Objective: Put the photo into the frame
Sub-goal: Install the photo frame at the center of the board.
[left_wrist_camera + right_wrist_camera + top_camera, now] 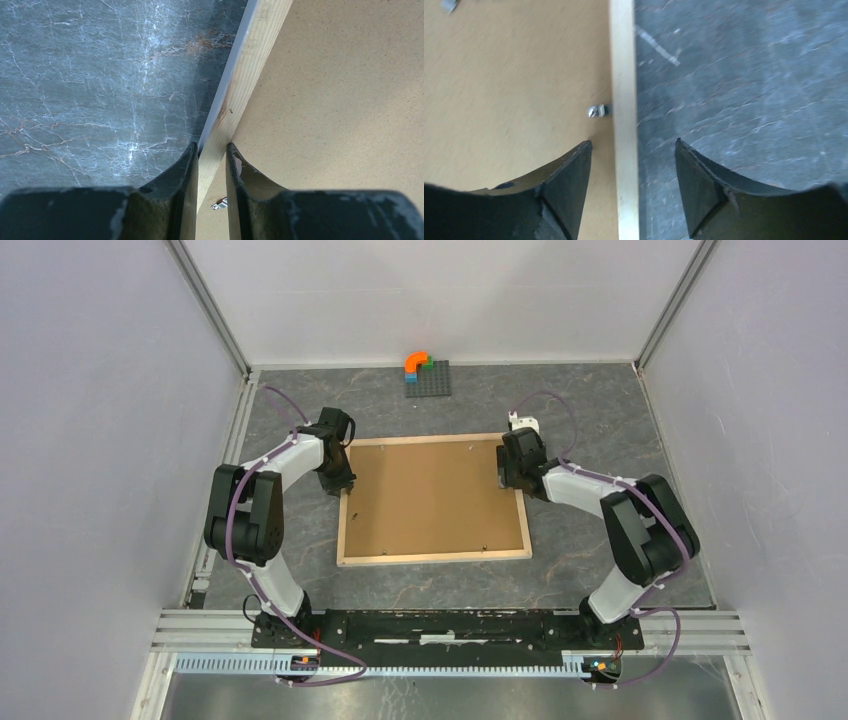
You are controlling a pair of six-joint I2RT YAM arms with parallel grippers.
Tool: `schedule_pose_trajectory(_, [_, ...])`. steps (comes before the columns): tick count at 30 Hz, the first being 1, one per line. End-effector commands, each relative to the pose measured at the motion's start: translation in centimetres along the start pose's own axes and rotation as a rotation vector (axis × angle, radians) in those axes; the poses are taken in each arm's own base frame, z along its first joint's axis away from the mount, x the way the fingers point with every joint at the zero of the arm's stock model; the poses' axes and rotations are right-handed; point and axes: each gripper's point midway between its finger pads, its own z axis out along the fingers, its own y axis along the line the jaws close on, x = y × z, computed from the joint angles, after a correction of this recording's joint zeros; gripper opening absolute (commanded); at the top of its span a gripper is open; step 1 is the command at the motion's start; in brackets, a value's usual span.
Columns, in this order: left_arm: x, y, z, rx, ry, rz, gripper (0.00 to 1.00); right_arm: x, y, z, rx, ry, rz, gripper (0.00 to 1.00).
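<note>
The pale wood frame (435, 557) lies face down on the table with a plain brown backing board (430, 495) filling it. The photo is out of view. My left gripper (340, 485) is at the frame's left rail near the far corner. In the left wrist view the left gripper (212, 150) is shut on that rail (245, 75), one finger on each side. My right gripper (505, 475) is at the right rail near the far corner. In the right wrist view the right gripper (633, 145) is open, its jaws astride the rail (623, 75) without touching it.
A grey brick baseplate (428, 378) with orange, green and blue bricks stands at the back wall. Small metal clips (596, 110) sit on the backing board next to the rails; one shows in the left wrist view (218, 204). Walls enclose the table on three sides.
</note>
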Motion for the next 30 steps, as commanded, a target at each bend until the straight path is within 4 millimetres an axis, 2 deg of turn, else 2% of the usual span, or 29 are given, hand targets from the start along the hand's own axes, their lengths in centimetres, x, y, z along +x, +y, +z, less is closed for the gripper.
schedule_pose_trajectory(1, [-0.3, -2.3, -0.3, 0.091, 0.014, 0.027, 0.02, 3.4, 2.9, -2.1, -0.231, 0.077, -0.033, 0.71])
schedule_pose_trajectory(7, [-0.9, -4.1, 0.1, 0.171, 0.053, 0.070, 0.03, 6.4, 6.1, -5.2, -0.488, 0.108, 0.024, 0.73])
schedule_pose_trajectory(10, [-1.3, -4.9, 0.3, 0.231, 0.097, 0.075, 0.07, 6.5, 6.9, -6.8, -0.571, 0.059, 0.023, 0.76])
schedule_pose_trajectory(11, [-1.8, -4.9, -0.1, 0.235, 0.089, 0.070, 0.13, 6.6, 6.6, -7.1, -0.570, 0.050, 0.015, 0.77])
schedule_pose_trajectory(13, [-3.2, -4.6, -1.6, 0.248, 0.034, 0.052, 0.43, 6.1, 5.4, -7.4, -0.522, 0.017, -0.036, 0.81])
schedule_pose_trajectory(14, [-3.8, -4.5, -2.8, 0.257, -0.007, 0.046, 0.54, 5.6, 4.6, -7.6, -0.484, 0.001, -0.059, 0.84])
schedule_pose_trajectory(16, [-4.5, -4.3, -5.3, 0.281, -0.083, 0.037, 0.74, 4.1, 2.9, -7.7, -0.399, -0.056, -0.099, 0.96])
schedule_pose_trajectory(19, [-3.5, -4.3, -8.7, 0.355, -0.146, 0.021, 0.95, 0.6, 1.2, -8.0, -0.302, -0.161, -0.104, 0.98])
schedule_pose_trajectory(20, [-2.6, -4.2, -9.2, 0.371, -0.145, 0.020, 0.99, -0.6, 0.9, -8.0, -0.279, -0.186, -0.096, 0.98])
schedule_pose_trajectory(22, [-0.4, -4.4, -10.7, 0.426, -0.144, 0.024, 1.00, -2.7, 1.1, -7.6, -0.278, -0.228, -0.109, 0.98])
schedule_pose_trajectory(23, [1.2, -4.7, -11.0, 0.449, -0.118, 0.031, 1.00, -3.2, 1.4, -7.0, -0.290, -0.222, -0.132, 0.98])
schedule_pose_trajectory(25, [5.2, -5.3, -11.4, 0.488, -0.063, 0.049, 1.00, -5.9, 1.9, -5.9, -0.321, -0.228, -0.127, 0.98])
schedule_pose_trajectory(27, [8.7, -6.1, -12.1, 0.520, -0.042, 0.067, 1.00, -8.9, 3.3, -4.8, -0.404, -0.258, -0.116, 0.98])
schedule_pose_trajectory(30, [13.8, -7.9, -12.5, 0.609, 0.012, 0.073, 1.00, -11.3, 5.2, -2.5, -0.496, -0.257, -0.100, 0.97])
